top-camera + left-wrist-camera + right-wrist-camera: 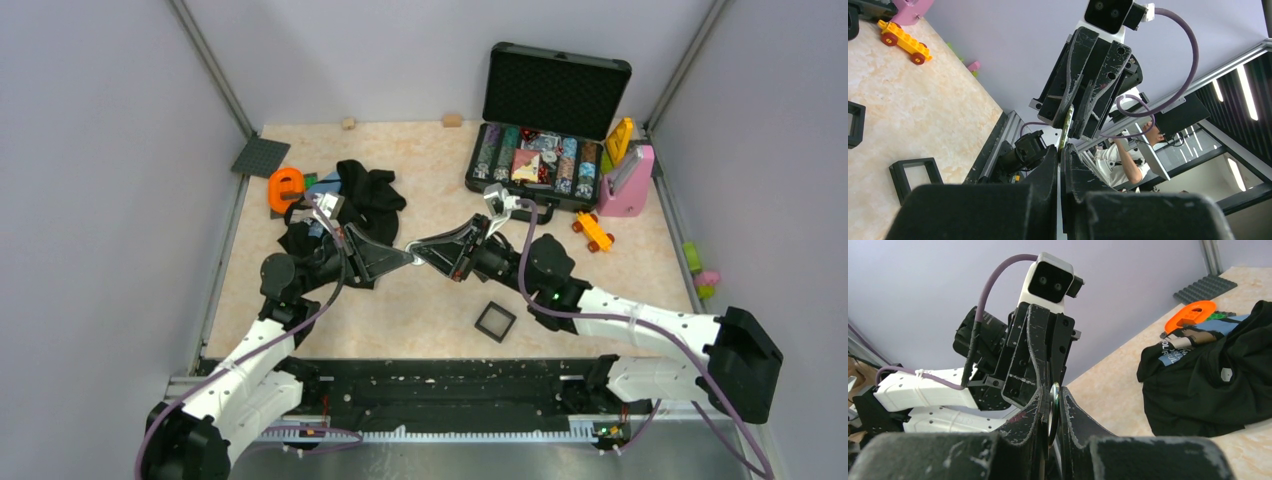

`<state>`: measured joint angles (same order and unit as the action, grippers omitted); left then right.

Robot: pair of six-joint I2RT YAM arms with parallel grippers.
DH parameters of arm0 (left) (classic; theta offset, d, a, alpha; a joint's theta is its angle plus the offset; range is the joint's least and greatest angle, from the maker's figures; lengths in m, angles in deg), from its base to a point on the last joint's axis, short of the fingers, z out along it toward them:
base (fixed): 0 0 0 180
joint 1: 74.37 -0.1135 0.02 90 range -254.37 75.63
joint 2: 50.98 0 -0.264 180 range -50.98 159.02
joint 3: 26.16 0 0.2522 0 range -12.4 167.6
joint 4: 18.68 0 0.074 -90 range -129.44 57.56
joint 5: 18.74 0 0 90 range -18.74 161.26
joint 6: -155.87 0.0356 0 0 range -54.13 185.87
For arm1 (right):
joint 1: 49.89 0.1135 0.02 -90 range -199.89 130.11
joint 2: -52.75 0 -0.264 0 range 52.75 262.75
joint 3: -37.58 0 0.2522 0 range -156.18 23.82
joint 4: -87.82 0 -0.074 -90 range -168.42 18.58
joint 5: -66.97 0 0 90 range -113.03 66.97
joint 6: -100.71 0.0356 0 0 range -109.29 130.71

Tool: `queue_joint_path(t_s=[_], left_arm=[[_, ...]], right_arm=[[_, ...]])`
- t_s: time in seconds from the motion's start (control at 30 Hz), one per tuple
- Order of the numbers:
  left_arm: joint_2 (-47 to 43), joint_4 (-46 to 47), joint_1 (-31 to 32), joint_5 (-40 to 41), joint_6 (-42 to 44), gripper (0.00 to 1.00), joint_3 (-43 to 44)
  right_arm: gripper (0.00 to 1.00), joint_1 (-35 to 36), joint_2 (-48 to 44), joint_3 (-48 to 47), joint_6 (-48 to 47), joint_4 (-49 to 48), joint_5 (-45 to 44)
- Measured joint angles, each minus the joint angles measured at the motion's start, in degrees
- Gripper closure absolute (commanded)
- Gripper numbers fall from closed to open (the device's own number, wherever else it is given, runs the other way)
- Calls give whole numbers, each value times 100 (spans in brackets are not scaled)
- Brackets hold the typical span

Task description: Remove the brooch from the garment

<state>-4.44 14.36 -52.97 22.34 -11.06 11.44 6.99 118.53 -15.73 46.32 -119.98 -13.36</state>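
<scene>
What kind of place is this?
Likely a robotics lab test cell: two robot arms bolted to a walled-in table, assorted props like a chip case and toy car, a person at a laptop nearby.

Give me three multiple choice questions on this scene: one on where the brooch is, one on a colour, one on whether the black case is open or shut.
1. Against the large black cloth garment, where is the small round teal-green brooch?
A. pinned to it
B. apart from it, between the meeting tips of the left claw and right claw
C. under it

2. What colour is the body of the small wheeled toy car?
A. yellow
B. blue
C. white

3. The lid of the black hard case is:
A. shut
B. open and upright
C. missing

Answers: B, both wrist views show it edge-on between the claw tips; A, its body is yellow; B, the foam-lined lid stands up.
</scene>
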Motion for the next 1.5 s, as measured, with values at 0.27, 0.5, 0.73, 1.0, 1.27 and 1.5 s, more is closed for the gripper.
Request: queue_joint_path(t_s=[0.27,0.5,0.73,1.0,1.27,1.5], left_arm=[[33,166,-2,50,-72,100,-9],[39,184,2,-48,-116,100,-7],[35,24,0,-76,44,100,-7],[-81,-564,39,-197,337,100,39],[-107,-946,61,-282,525,100,120],[-120,-1226,72,-295,708,100,188]], right_arm=[[93,103,46,20,-409,-264,-120],[91,192,-107,11,-1139,-31,-105],[89,170,-131,-181,-1108,442,-28],[84,4,-205,-184,-896,863,286],[73,-46,-247,-223,-876,1198,417],[74,-83,-249,-299,-837,1453,501]])
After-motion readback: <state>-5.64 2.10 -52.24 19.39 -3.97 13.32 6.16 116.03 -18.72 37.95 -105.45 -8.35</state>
